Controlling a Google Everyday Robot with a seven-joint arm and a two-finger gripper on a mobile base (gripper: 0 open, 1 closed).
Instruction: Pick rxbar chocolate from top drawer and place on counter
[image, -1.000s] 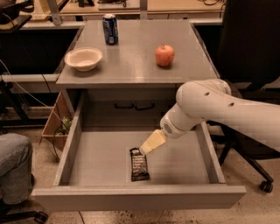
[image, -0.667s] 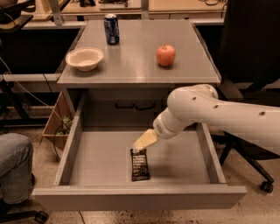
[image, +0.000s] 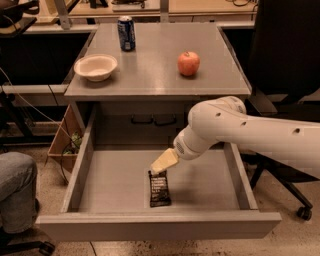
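The rxbar chocolate (image: 159, 188), a dark flat bar with white lettering, lies on the floor of the open top drawer (image: 115, 187), near the front and middle. My gripper (image: 160, 165), cream-coloured at the end of the white arm (image: 235, 130), reaches down into the drawer from the right. Its tip is just above the far end of the bar. The grey counter (image: 155, 60) is above the drawer.
On the counter stand a blue soda can (image: 126, 33) at the back, a white bowl (image: 95, 66) at the left and a red apple (image: 188, 63) at the right. A cardboard box (image: 62, 142) and a person's knee (image: 15, 192) are at the left. A black chair (image: 285, 55) is at the right.
The arm has swung left and lower into the drawer, bringing the gripper from the bar's right side to just over its far end. The bar has not moved.
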